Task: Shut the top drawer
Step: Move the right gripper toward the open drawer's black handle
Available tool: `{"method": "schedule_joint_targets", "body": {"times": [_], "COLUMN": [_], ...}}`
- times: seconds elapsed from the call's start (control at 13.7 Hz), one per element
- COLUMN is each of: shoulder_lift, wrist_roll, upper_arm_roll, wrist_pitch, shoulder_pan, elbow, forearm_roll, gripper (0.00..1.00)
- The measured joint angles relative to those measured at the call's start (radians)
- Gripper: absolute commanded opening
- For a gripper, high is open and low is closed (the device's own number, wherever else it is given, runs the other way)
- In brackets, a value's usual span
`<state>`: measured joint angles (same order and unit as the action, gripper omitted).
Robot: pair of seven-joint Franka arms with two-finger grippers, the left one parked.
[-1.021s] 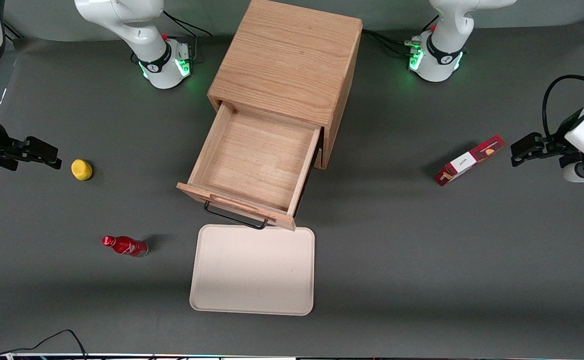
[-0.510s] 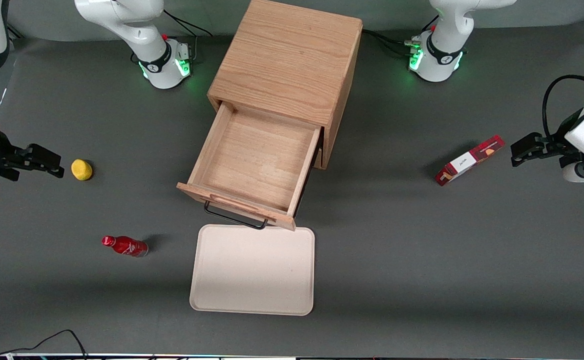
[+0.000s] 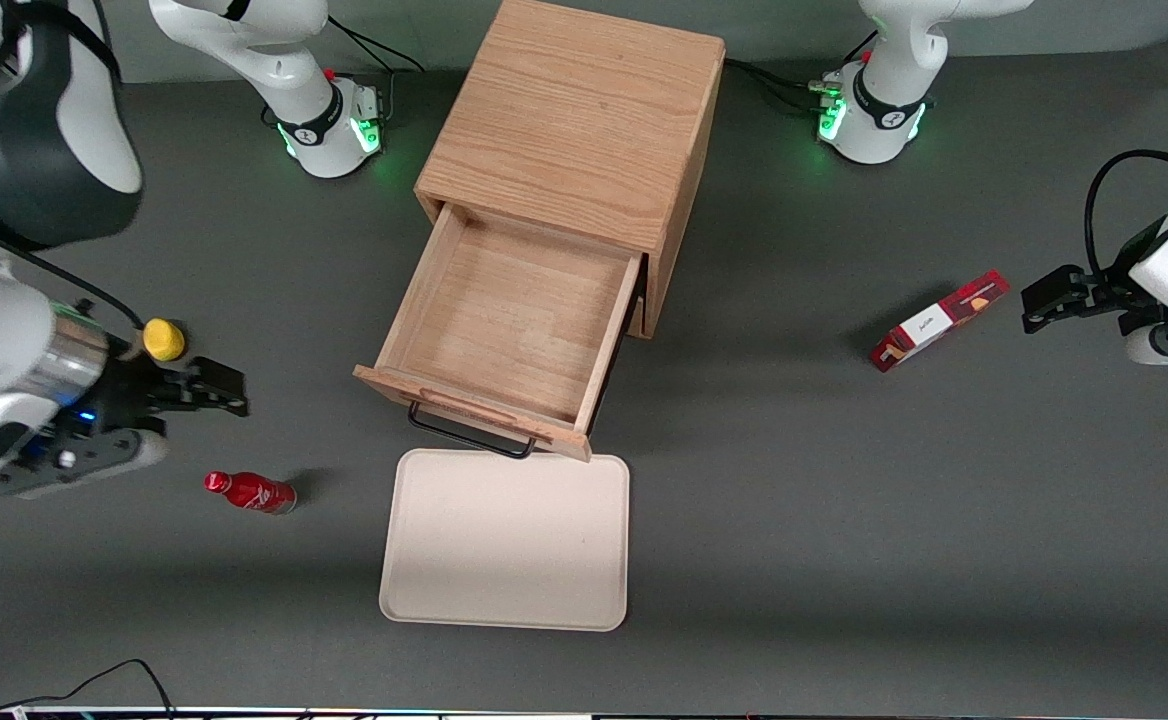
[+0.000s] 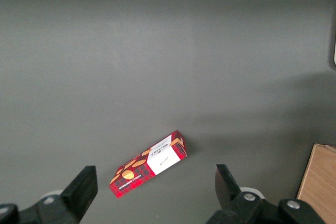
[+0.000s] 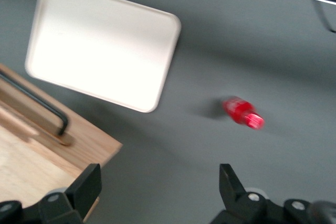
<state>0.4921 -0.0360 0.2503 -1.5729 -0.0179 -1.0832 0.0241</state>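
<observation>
a dark grey table carries 1 oak cabinet at its middle. a cream tray lies flat on the table, nearer the front camera than the cabinet. toward the working arm's end are a yellow lemon and a red bottle standing upright. toward the parked arm's end lies a red snack box. 2 white arm bases stand beside the cabinet. the gripper hovers above the table, fingers spread apart, between the lemon and the bottle.

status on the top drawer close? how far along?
Done: nothing yet; the top drawer is pulled fully out of the cabinet, its handle untouched. In hand: the gripper, open and empty, hangs over the table near the red bottle, well short of the drawer. Left: reach the drawer front and push it in.
</observation>
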Motion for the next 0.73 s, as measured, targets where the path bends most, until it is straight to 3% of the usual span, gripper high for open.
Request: {"method": "schedule_joint_targets", "body": {"times": [0.44,0.73], "shoulder_lift": [0.212,0.284], "wrist_roll": [-0.124,-0.26], "upper_arm_roll": [0.209,0.261], "wrist_pitch": [-0.015,-0.017], "shoulder_pan": [0.009,0.023], "elbow": [0.119,0.132], "forearm_roll": [0.027,0.03], "gripper": [1.0,1.0]}}
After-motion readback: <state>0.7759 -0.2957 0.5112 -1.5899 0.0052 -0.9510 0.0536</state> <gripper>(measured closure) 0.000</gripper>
